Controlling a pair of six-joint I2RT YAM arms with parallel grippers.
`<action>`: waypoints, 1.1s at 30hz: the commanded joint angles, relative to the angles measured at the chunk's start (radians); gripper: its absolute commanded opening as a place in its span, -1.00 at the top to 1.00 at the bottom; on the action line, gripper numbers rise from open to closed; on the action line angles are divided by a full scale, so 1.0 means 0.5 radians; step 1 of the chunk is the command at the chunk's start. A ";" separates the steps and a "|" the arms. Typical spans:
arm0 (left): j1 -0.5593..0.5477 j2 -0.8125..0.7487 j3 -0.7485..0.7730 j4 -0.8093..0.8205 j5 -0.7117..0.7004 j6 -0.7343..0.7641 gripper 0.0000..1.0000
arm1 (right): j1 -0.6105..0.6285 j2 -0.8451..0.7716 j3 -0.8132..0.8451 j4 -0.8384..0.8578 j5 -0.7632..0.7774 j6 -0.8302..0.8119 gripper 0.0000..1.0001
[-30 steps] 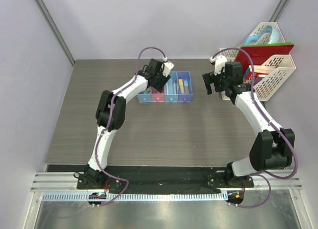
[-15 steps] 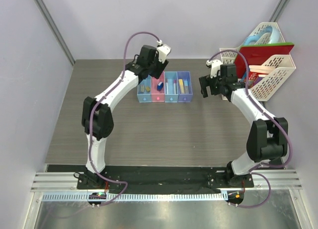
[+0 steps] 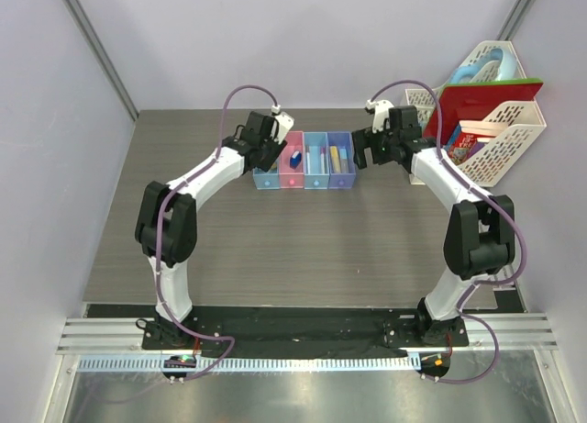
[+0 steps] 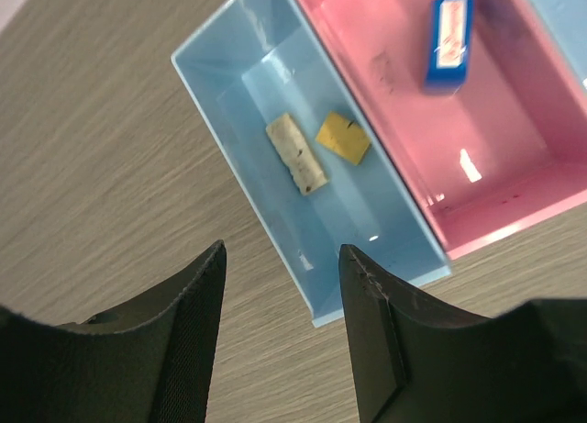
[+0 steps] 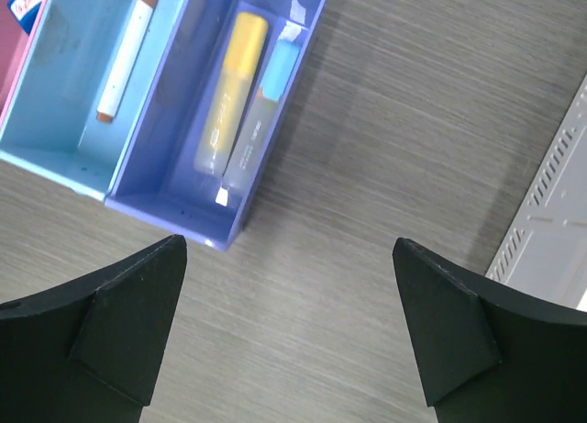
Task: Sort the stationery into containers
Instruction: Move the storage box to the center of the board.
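The row of four joined bins (image 3: 316, 183) stands at the table's far middle. In the left wrist view the left light-blue bin (image 4: 266, 83) holds a beige eraser (image 4: 296, 153) and a tan eraser (image 4: 343, 138). The pink bin (image 4: 385, 65) holds the blue-and-white eraser. In the right wrist view the second light-blue bin (image 5: 64, 102) holds a white pen (image 5: 126, 51). The purple bin (image 5: 174, 194) holds the yellow highlighter (image 5: 231, 88) and the blue-capped marker (image 5: 261, 111). My left gripper (image 4: 282, 253) is open and empty above the row's left end (image 3: 260, 148). My right gripper (image 5: 289, 249) is wide open and empty, just right of the purple bin (image 3: 364, 150).
White lattice baskets (image 3: 500, 139) with a red folder (image 3: 486, 97) and books stand at the table's far right corner. One basket's edge shows in the right wrist view (image 5: 550, 221). Grey walls close the table's left, back and right.
My left gripper has drawn back left from over the pink bin to the row's left end. My right gripper has moved left, closer to the purple bin.
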 commanded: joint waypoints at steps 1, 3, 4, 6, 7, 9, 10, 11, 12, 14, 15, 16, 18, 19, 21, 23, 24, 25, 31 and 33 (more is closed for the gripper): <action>0.013 0.009 0.003 0.079 -0.078 0.034 -0.06 | 0.052 0.091 0.150 0.059 -0.024 0.049 -0.99; 0.016 0.025 -0.004 0.082 -0.078 0.041 -0.06 | 0.064 0.159 0.181 0.071 -0.011 0.049 -0.99; 0.019 0.031 -0.004 0.079 -0.081 0.044 -0.06 | 0.077 0.180 0.193 0.071 0.001 0.046 -0.99; 0.019 0.043 -0.016 0.085 -0.072 0.044 -0.06 | 0.089 0.260 0.218 0.080 0.013 0.042 -0.99; 0.019 0.046 -0.019 0.085 -0.066 0.047 -0.06 | 0.095 0.287 0.224 0.089 0.013 0.042 -0.99; 0.019 0.068 -0.022 0.088 -0.057 0.044 -0.06 | 0.104 0.349 0.233 0.105 0.019 0.042 -0.99; 0.019 0.074 -0.025 0.088 -0.051 0.038 -0.06 | 0.107 0.364 0.233 0.111 0.022 0.045 -0.99; 0.016 0.080 -0.031 0.088 -0.045 0.038 -0.06 | 0.120 0.377 0.230 0.114 0.029 0.042 -0.99; 0.019 0.092 -0.037 0.085 -0.045 0.031 -0.06 | 0.126 0.395 0.227 0.117 0.041 0.039 -0.99; 0.019 0.107 -0.050 0.082 -0.029 0.031 -0.06 | 0.138 0.404 0.218 0.126 0.044 0.033 -0.99; 0.019 0.114 -0.056 0.085 -0.023 0.025 -0.06 | 0.141 0.401 0.215 0.126 0.047 0.027 -1.00; 0.019 0.126 -0.062 0.085 -0.014 0.025 -0.06 | 0.141 0.404 0.212 0.126 0.050 0.021 -1.00; 0.016 0.135 -0.077 0.085 -0.002 0.016 -0.05 | 0.147 0.404 0.203 0.126 0.056 0.021 -0.99; 0.016 0.141 -0.080 0.082 0.004 0.010 -0.06 | 0.147 0.404 0.199 0.126 0.056 0.021 -0.99; 0.016 0.138 -0.099 0.076 0.044 -0.002 -0.06 | 0.153 0.398 0.181 0.126 0.062 0.018 -0.99; 0.016 0.126 -0.123 0.064 0.084 -0.024 -0.05 | 0.159 0.383 0.160 0.120 0.065 0.012 -0.99; 0.016 0.120 -0.129 0.058 0.099 -0.030 -0.05 | 0.169 0.380 0.150 0.120 0.068 0.009 -1.00; 0.016 0.117 -0.142 0.058 0.112 -0.030 -0.05 | 0.169 0.374 0.141 0.117 0.068 0.006 -1.00; 0.013 0.068 -0.230 0.051 0.142 -0.048 -0.04 | 0.230 0.285 0.016 0.105 0.075 -0.004 -1.00; 0.013 0.040 -0.252 0.045 0.158 -0.045 -0.04 | 0.248 0.245 -0.049 0.105 0.078 -0.004 -0.99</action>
